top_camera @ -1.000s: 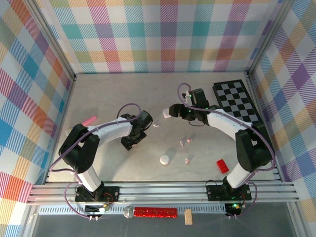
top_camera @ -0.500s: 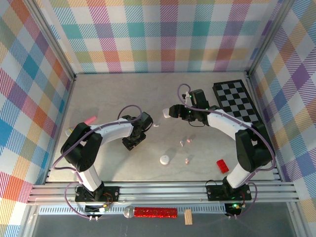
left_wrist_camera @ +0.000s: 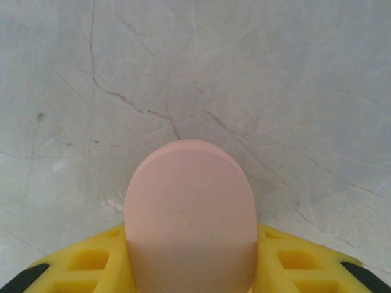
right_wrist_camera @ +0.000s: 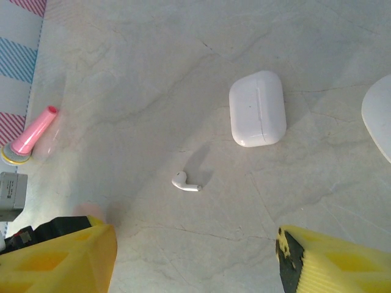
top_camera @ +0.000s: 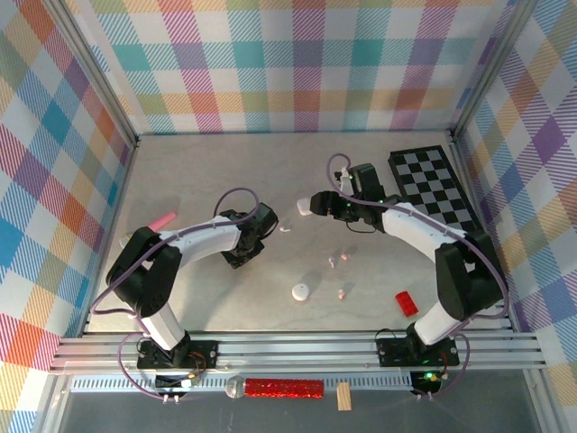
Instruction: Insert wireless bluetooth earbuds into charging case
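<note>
— Progress on the task?
— Judged early. No bud seated in any case. Left claw (top_camera: 239,257) clamped on pale pink case (left_wrist_camera: 189,207). Right claw (right_wrist_camera: 192,250) spread wide, gripping nothing.
— Location of the bud?
— White earbud (right_wrist_camera: 185,182) lying loose on surface (right_wrist_camera: 140,73), just ahead of right claw. Closed white case (right_wrist_camera: 257,108) beyond it. Outstanding: pick up bud, open case, insert.

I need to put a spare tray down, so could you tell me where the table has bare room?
The far strip along the back wall, left of the checkered mat, is bare, as is the near patch between the left arm and the white case. The middle is dotted with a few small things.
</note>
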Robot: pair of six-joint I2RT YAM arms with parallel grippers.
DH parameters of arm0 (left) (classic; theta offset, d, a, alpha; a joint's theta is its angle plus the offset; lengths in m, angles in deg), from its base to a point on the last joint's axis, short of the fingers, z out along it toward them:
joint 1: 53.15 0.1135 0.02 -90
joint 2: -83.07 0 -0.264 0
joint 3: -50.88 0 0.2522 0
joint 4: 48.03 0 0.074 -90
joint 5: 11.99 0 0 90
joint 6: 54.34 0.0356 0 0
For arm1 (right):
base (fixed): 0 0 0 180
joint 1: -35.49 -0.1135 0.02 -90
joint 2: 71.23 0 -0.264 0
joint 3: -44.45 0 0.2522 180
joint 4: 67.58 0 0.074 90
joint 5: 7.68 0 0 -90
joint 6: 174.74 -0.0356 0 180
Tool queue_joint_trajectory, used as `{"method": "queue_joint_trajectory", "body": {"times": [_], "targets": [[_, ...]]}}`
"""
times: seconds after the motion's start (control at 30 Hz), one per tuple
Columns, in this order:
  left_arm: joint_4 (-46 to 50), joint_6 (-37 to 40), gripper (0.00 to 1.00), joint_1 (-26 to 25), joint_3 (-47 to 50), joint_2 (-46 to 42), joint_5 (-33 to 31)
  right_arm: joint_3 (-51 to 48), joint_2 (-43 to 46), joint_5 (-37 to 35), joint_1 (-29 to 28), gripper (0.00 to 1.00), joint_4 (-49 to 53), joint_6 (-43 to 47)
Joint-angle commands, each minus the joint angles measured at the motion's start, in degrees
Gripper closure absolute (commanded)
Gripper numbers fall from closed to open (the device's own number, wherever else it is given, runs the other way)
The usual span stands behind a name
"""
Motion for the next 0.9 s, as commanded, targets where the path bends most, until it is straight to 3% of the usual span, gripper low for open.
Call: {"method": "queue_joint_trajectory", "body": {"times": [0.0,0.1,0.23,0.33,0.43,0.7,0.8,0.87], "targets": [[-1.3,13.6,0.62,-1.0,-3.0,-3.2,-2.8,-1.4,3.3,1.1,0.0,0.31,0.3,0.1],[-5.3,24.7,0.62,-1.7,-3.7,-5.6,-3.8,-2.7,5.5,1.7,0.5,0.31,1.4,-0.3],[-14.9,37.7,0.60,-2.8,-1.7,-10.6,0.7,-4.7,9.2,2.9,1.4,0.30,2.7,0.3],[-19.8,46.7,0.61,-3.0,-0.9,-13.2,7.3,-5.4,12.4,5.2,2.1,0.30,4.5,0.5],[-22.7,56.5,0.69,-2.9,-1.4,-13.7,17.3,-5.3,14.7,8.9,2.2,0.28,6.0,0.7],[-29.6,79.1,0.77,-2.9,-1.1,-13.5,36.9,-2.1,13.4,17.5,2.1,0.29,9.4,-0.9],[-31.6,86.4,0.82,-2.9,-0.1,-13.8,42.5,-0.8,11.8,19.7,2.0,0.31,10.3,-0.7],[-33.0,87.3,0.82,-3.0,0.0,-13.6,43.0,-0.5,11.2,21.1,2.0,0.32,10.2,-0.8]]}}
